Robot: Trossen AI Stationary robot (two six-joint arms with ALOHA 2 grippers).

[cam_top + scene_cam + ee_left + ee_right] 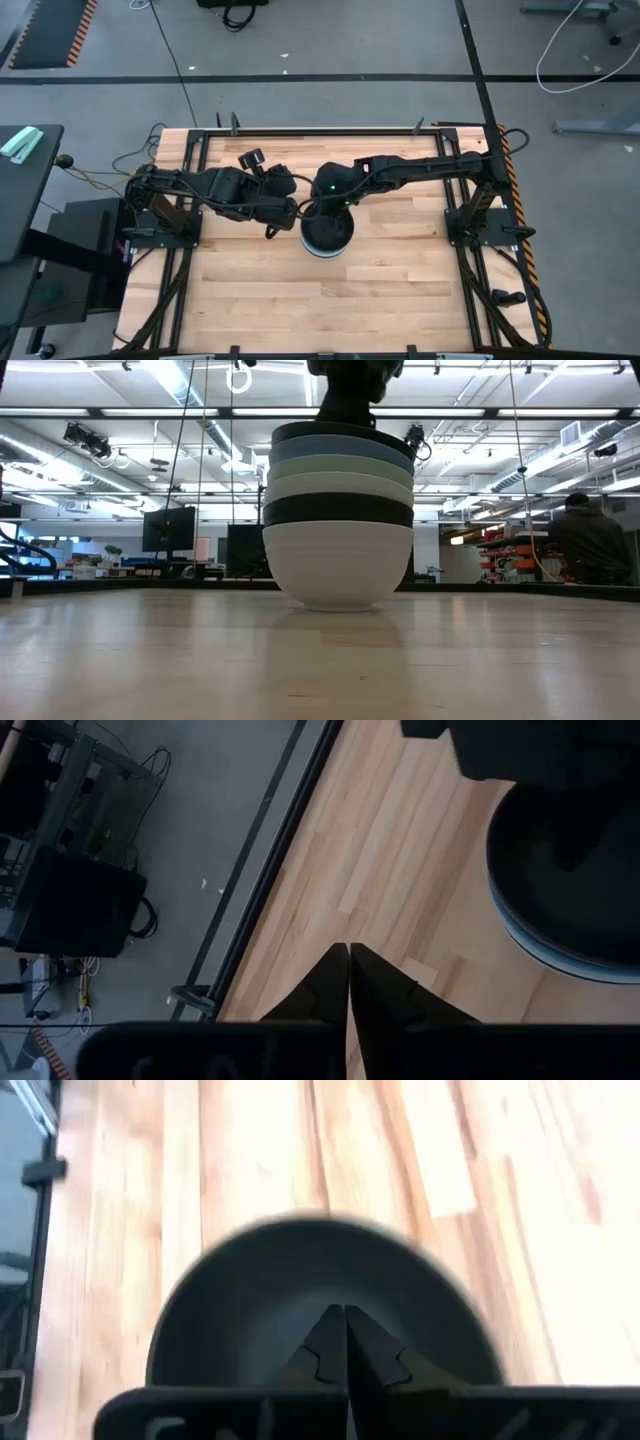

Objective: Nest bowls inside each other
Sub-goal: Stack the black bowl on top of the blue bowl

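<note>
The right gripper (346, 1320), fingers clenched together and empty, hangs straight above the top black bowl (300, 1295) of the stack (338, 520) mid-bench (150, 650), while the left gripper (348, 970), also clenched, waits just beside the stack.

Wooden table (250, 300), black frame rail (320, 130) along far edge. Mint-green object (20, 142) on dark side stand. 2 dark monitors (168, 528) and seated person (590, 540) in room behind.
</note>
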